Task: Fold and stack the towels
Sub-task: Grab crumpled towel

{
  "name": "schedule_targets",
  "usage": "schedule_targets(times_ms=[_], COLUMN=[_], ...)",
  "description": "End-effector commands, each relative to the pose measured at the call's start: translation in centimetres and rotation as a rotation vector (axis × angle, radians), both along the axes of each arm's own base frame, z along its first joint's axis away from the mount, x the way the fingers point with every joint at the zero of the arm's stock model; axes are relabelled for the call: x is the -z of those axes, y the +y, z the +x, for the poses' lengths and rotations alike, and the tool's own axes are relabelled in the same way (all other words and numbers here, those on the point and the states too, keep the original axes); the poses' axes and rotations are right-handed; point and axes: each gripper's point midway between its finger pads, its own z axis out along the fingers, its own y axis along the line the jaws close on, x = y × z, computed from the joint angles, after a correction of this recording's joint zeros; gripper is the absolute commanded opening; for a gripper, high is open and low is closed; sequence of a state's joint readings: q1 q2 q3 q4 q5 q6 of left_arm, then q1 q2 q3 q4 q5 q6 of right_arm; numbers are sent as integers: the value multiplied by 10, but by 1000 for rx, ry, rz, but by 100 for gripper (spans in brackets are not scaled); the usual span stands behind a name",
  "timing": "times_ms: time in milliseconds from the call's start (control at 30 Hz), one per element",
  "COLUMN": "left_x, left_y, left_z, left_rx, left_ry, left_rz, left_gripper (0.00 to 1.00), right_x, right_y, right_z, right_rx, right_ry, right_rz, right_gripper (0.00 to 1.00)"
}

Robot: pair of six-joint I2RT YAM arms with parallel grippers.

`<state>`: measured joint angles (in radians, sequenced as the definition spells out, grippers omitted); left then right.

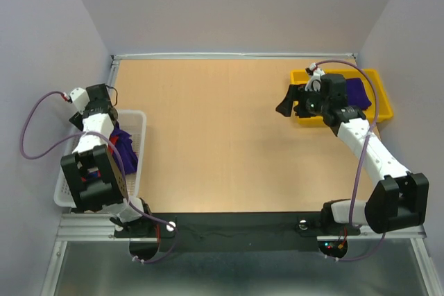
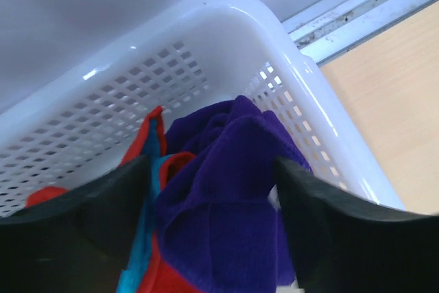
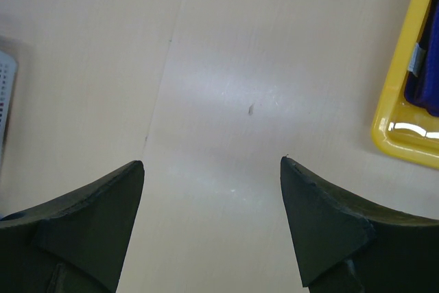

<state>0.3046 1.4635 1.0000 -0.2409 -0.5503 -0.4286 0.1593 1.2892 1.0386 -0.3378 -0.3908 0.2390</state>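
A deep purple towel (image 2: 226, 197) lies bunched in the white mesh basket (image 2: 206, 25), on top of a red towel with light-blue marks (image 2: 147, 169). My left gripper (image 2: 212, 169) is open, its jaws wide apart on either side of the purple towel. In the top view this towel (image 1: 125, 145) shows beside the left arm. A second purple towel (image 1: 357, 91) lies in the yellow tray (image 1: 380, 112). My right gripper (image 3: 212, 162) is open and empty above bare table, left of the tray. No grey towel is in view.
The white basket (image 1: 139, 164) stands at the table's left edge, close to the wall. The yellow tray (image 3: 405, 128) stands at the far right, its purple towel (image 3: 426, 80) showing at the edge of the right wrist view. A metal rail (image 2: 370, 5) runs behind the basket.
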Motion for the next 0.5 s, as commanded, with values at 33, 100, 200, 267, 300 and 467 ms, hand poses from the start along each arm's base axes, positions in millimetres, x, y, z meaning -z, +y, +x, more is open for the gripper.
schedule_targets(times_ms=[33,100,200,267,300,467], left_x=[0,2,-34,-79,-97,-229], left_y=[4,4,3,-1,-6,-56], left_z=[32,34,39,40,42,40], left_rx=[25,31,52,69,83,181], left_ry=[-53,-38,-103,-179,-213,-424], left_rz=[-18,-24,17,68,83,190], left_gripper=[60,17,0,0,0,0], right_x=[11,14,16,17,18,14], right_y=[-2,-4,-5,-3,-3,0], right_z=[-6,-7,-7,-8,-8,-11], right_rx=[0,5,7,2,1,-14], right_ry=[15,21,26,31,33,29], right_rz=[-21,-29,-35,-30,-28,-12], right_gripper=[85,85,85,85,85,85])
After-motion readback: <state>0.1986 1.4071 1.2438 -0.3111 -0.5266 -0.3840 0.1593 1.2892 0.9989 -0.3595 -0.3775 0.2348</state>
